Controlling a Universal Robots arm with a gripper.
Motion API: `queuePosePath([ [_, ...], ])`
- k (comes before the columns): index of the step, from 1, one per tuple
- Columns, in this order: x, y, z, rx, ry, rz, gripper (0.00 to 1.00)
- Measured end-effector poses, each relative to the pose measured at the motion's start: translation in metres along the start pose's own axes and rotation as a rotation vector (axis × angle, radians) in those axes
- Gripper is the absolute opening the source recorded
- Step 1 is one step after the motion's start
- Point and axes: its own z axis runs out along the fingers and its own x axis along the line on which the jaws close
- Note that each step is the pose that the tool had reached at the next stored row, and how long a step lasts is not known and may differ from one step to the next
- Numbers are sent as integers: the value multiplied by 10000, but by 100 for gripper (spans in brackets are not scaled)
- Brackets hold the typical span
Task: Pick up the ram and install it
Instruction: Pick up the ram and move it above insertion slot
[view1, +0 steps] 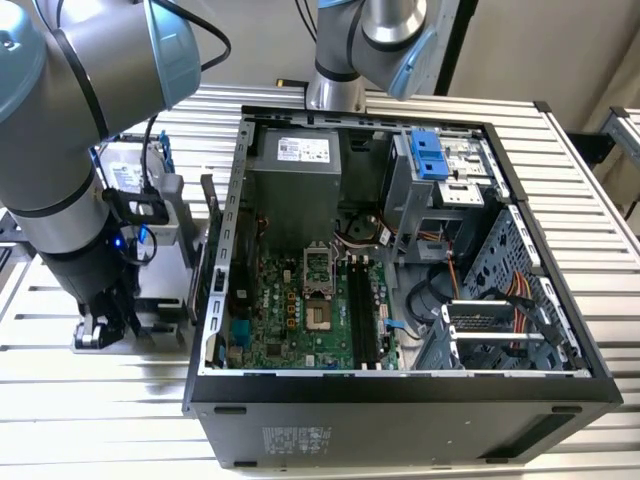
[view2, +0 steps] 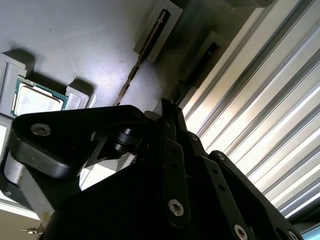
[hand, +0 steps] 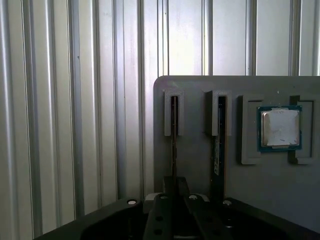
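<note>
The gripper (hand: 175, 184) hangs low at the gray tray (hand: 200, 85) beside the open case (view1: 400, 420), lined up over the ram (hand: 173, 145) standing on edge in its slot — whether it grips the stick cannot be told — a chip (hand: 280, 127) lying nearby.

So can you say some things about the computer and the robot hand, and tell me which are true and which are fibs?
1. The computer case is open and its green board shows. True.
2. The hand is inside the computer case. False: it is at the gray tray, outside the case.
3. The ram and a second stick stand on edge in slots in the tray. True.
4. The square silver chip lies inside the computer case. False: it sits in its own holder on the tray.
</note>
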Motion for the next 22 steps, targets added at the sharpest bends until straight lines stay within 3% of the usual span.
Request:
queuePosePath([
  [12,0,0,-11,0,9,0,0],
  [22,0,1,-142,1,8,0,0],
])
